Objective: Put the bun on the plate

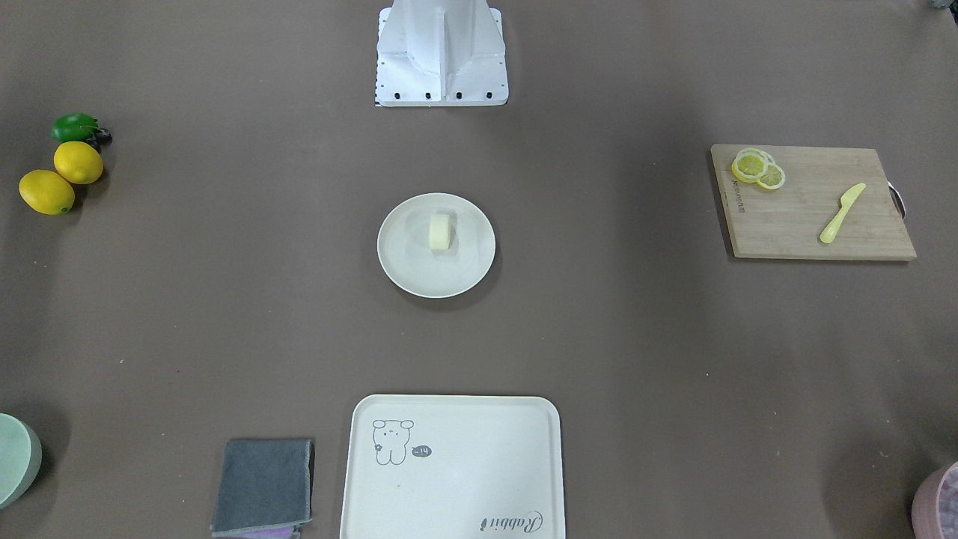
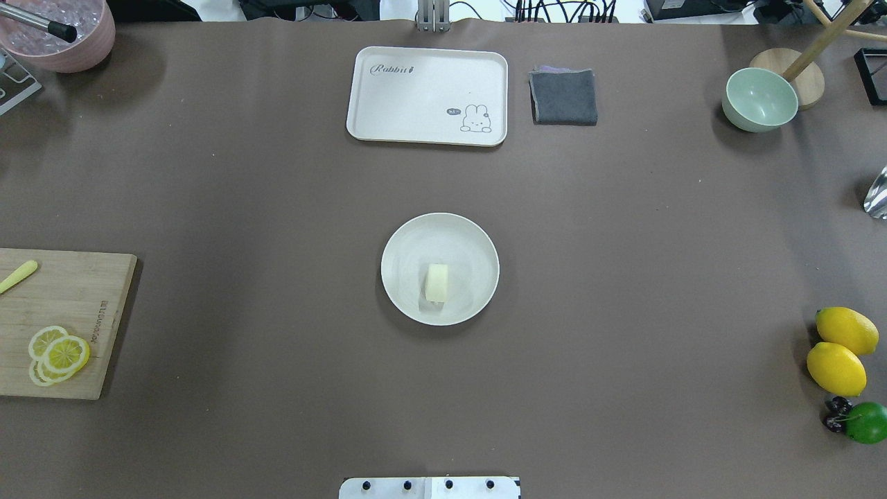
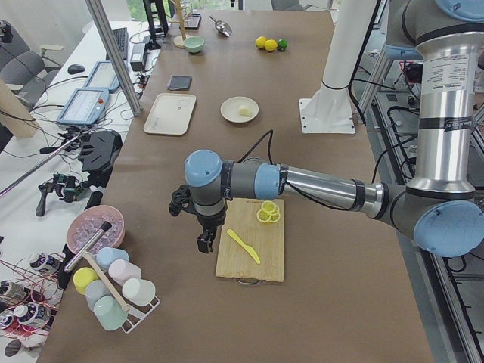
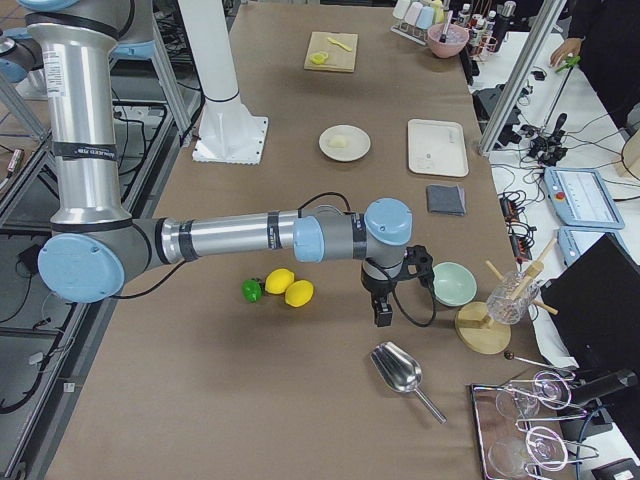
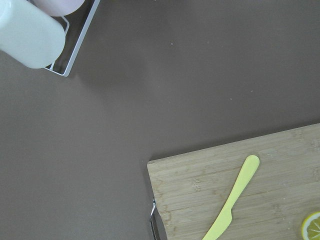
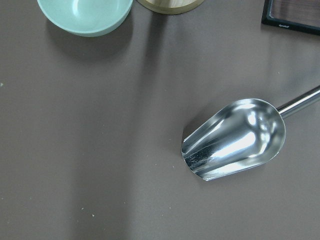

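Observation:
The pale bun (image 1: 441,231) (image 2: 436,283) lies on its side inside the round cream plate (image 1: 397,263) (image 2: 475,239) at the table's middle, with nothing touching it. Neither gripper appears in the overhead or front views. In the exterior left view my left gripper (image 3: 204,242) hangs over the table beside the cutting board, far from the plate (image 3: 233,115). In the exterior right view my right gripper (image 4: 383,315) hangs near the green bowl and the scoop, also far from the plate (image 4: 352,152). I cannot tell whether either is open or shut. The wrist views show no fingers.
A bear tray (image 2: 426,93) and grey cloth (image 2: 563,97) lie at the far edge. A cutting board (image 2: 69,298) holds lemon slices (image 2: 59,353) and a yellow knife (image 5: 235,195). Lemons (image 2: 838,350), a lime (image 2: 866,423), a green bowl (image 2: 759,100), a metal scoop (image 6: 235,140) and a pink bowl (image 2: 62,34) sit around.

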`<state>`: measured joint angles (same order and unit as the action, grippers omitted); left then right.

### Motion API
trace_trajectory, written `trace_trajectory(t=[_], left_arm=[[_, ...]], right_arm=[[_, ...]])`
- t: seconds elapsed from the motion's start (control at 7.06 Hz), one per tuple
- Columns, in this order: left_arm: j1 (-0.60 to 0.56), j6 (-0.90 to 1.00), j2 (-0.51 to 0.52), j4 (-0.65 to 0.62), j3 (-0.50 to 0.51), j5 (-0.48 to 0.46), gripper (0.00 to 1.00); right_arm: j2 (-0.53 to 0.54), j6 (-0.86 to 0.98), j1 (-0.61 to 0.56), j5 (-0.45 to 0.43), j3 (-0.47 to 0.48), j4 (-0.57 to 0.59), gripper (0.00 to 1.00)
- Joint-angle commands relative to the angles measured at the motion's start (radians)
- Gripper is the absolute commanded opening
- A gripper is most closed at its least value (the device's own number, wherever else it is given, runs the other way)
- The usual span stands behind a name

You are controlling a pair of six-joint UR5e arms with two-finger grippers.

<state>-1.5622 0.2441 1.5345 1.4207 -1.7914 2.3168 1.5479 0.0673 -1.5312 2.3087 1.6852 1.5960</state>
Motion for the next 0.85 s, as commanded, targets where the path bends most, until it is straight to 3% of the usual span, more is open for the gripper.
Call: trace_trajectory(t=[0.0,0.71], left_arm=[[-0.004,0.003,-0.014,0.067,0.006,-0.001,0.97],[-0.005,0.001,-0.063,0.096,0.024,0.007,0.98]], right_arm=[[0.015,0.000,0.008,-0.008,0.008,-0.001,1.00],[0.038,0.000,0.019,-0.006,0.013,-0.002,1.00]])
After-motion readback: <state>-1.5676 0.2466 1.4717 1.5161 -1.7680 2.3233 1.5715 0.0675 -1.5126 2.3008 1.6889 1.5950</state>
